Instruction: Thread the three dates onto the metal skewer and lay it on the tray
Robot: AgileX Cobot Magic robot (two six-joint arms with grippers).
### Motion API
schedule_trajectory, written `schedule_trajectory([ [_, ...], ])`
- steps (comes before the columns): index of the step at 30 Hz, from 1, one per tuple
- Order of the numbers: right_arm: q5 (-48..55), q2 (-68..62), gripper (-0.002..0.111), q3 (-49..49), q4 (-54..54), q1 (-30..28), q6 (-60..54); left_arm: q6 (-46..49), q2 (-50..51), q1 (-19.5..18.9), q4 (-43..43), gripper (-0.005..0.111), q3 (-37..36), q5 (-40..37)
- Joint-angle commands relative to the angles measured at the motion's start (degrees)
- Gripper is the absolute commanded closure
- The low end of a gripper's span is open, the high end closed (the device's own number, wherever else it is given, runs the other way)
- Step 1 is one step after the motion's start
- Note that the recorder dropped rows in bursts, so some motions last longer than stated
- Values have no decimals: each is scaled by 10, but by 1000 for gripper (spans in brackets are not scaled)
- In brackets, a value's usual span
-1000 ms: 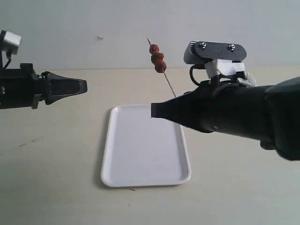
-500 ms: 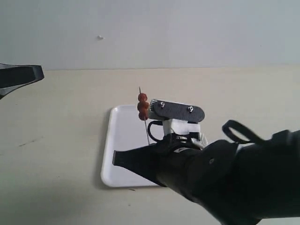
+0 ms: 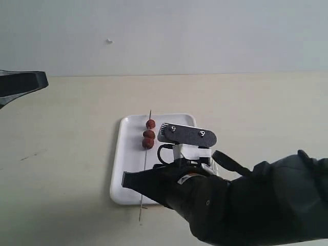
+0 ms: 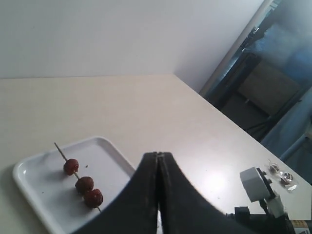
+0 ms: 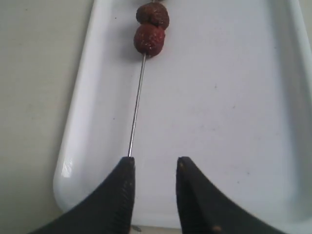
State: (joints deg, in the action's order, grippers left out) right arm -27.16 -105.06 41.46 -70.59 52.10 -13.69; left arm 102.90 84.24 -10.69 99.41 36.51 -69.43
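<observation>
Two right fingers are standing apart, gripping nothing, hovering low over the near rim of the tray. The metal skewer is lying along the tray just beside one finger, its near tip poking past the rim over the surface. Further along, the three dates are sitting threaded, resting on the tray. The left fingers are pressing together, empty, well off to the side.

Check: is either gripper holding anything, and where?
Nothing. The right gripper is open, the metal skewer lying on the tray; the left gripper is shut and empty.
</observation>
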Motion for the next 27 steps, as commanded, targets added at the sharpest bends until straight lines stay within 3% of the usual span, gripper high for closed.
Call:
schedule_trajectory([
  [1,-32,20,66,3,6,2,-4,9,-20,-2,5,107,-9,-5],
  [6,-51,137,72,-15,8,2,-115,3,-131,-2,5,107,-34,-5],
  [12,51,343,108,-41,3,2,-313,-29,-347,-2,-7,107,-89,24],
  [14,94,381,108,-41,3,2,-317,-27,-385,-2,-92,107,-90,30],
  [17,97,405,108,-41,3,2,-317,-27,-409,-2,-147,107,-90,20],
  [27,97,423,108,-41,3,2,-317,-27,-417,-2,-161,107,-90,18],
])
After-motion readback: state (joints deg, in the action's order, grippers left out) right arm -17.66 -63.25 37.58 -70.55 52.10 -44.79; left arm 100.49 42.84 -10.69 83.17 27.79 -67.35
